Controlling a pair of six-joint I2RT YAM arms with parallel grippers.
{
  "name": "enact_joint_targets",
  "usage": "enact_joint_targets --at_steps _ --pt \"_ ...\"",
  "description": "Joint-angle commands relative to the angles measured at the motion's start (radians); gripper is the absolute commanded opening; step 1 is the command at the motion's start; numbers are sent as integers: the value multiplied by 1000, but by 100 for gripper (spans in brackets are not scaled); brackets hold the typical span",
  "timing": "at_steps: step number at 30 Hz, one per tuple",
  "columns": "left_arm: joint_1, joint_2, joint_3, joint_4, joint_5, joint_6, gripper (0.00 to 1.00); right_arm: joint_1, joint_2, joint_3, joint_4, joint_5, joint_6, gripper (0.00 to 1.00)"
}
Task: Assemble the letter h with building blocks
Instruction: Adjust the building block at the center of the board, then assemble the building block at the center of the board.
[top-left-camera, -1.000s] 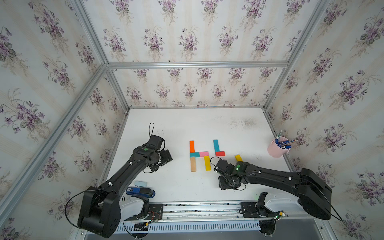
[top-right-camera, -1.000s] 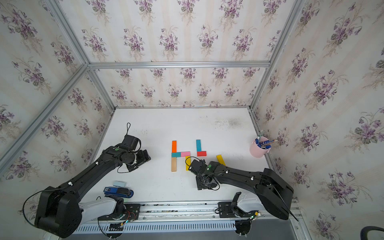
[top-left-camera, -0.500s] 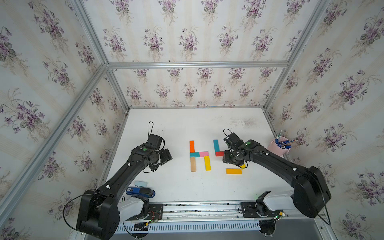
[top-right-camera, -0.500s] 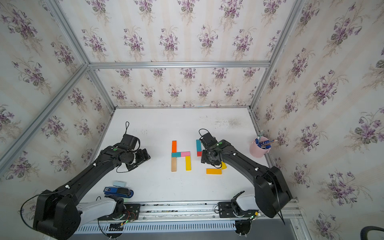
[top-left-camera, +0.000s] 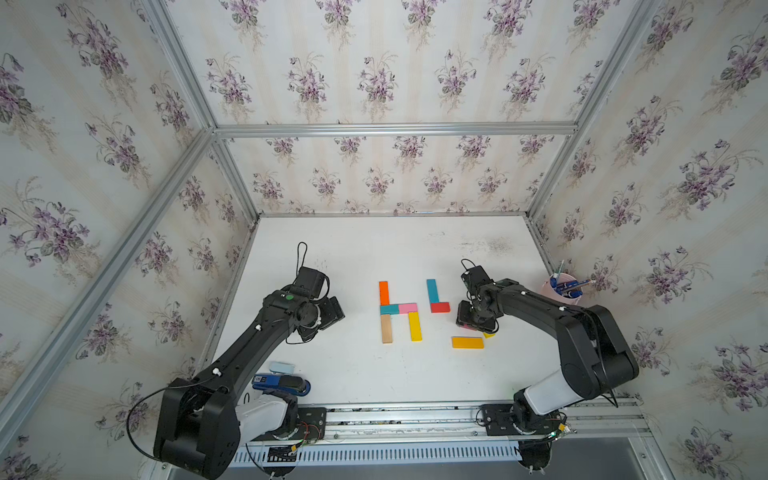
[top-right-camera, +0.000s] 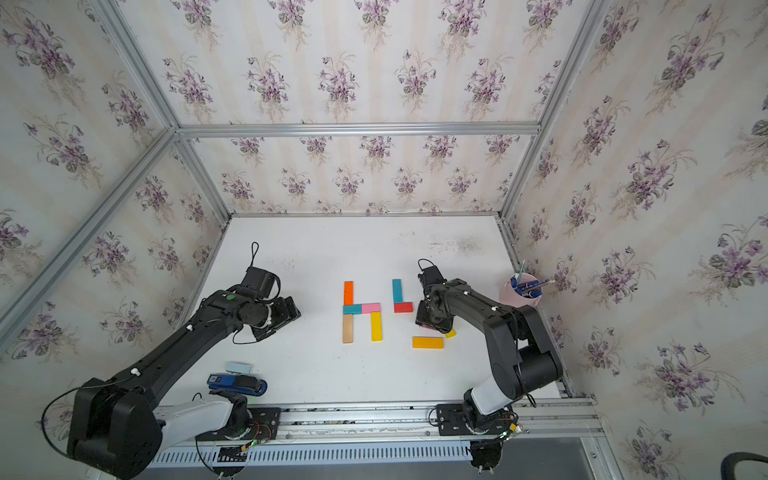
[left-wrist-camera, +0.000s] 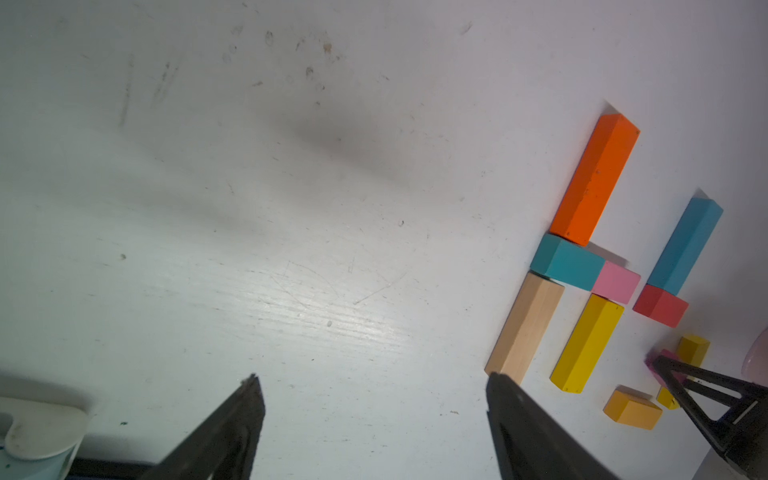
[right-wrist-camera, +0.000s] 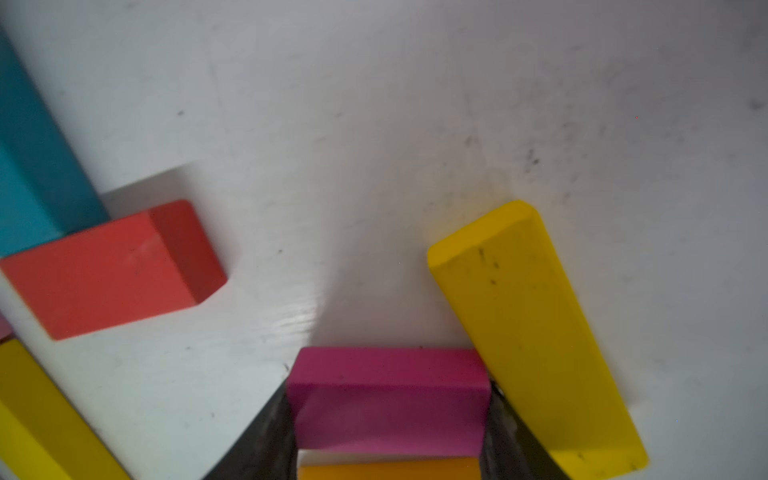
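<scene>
1. Moved since a second ago: the right gripper (top-left-camera: 477, 323) has left the front of the table (top-left-camera: 357, 257) and now stands further back, just beside the red block (top-left-camera: 440, 307). Over the last half second it has shifted a little to the right.
2. Left gripper (top-left-camera: 326, 315) stays where it was, left of the letter and well apart from every block. Its jaws stand wide, and the left wrist view shows only bare table between them.
3. Letter h (top-left-camera: 398, 308) is unaltered and lies mid-table. The orange block (top-left-camera: 383, 293), short teal block (top-left-camera: 389, 309) and wooden block (top-left-camera: 386, 328) make the stem. The pink block (top-left-camera: 407, 308) touches the teal one, and the yellow leg block (top-left-camera: 414, 326) runs frontward from the pink one.
4. Long teal block (top-left-camera: 432, 291), with the red block touching its near end, is in the same place as before, right of the letter.
5. Amber block (top-left-camera: 467, 342), not visible a second ago, lies crosswise in plain view in front of the right gripper.
6. Loose yellow block (right-wrist-camera: 536, 332), plainly seen a second ago, is mostly covered by the right gripper in both top views. The right wrist view shows it lying flat, touching a corner of the magenta block.
7. Magenta block (right-wrist-camera: 388, 399) sits between the right gripper's fingers (right-wrist-camera: 266, 432), which press both its ends in a half-open grip.
</scene>
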Motion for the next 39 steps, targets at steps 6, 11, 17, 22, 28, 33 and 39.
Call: enact_joint_targets --at_steps 6,11,17,22,28,33,39 --pt "2 10 -7 11 -5 11 86 -14 26 105 12 6 -62 40" --pt "2 0 -16 12 -11 10 86 -14 100 177 8 42 -98 40" --pt "1 -2 -25 9 -17 14 86 -14 152 202 20 62 -122 41" --pt "1 -1 -25 10 -17 13 86 -14 159 191 36 50 -130 65" --pt "2 7 -25 12 -14 13 86 -22 134 212 32 74 -97 82" --pt "3 6 -26 14 -16 11 86 -27 115 225 42 86 20 83" --pt "1 10 -38 22 -9 9 86 -31 137 241 65 76 139 65"
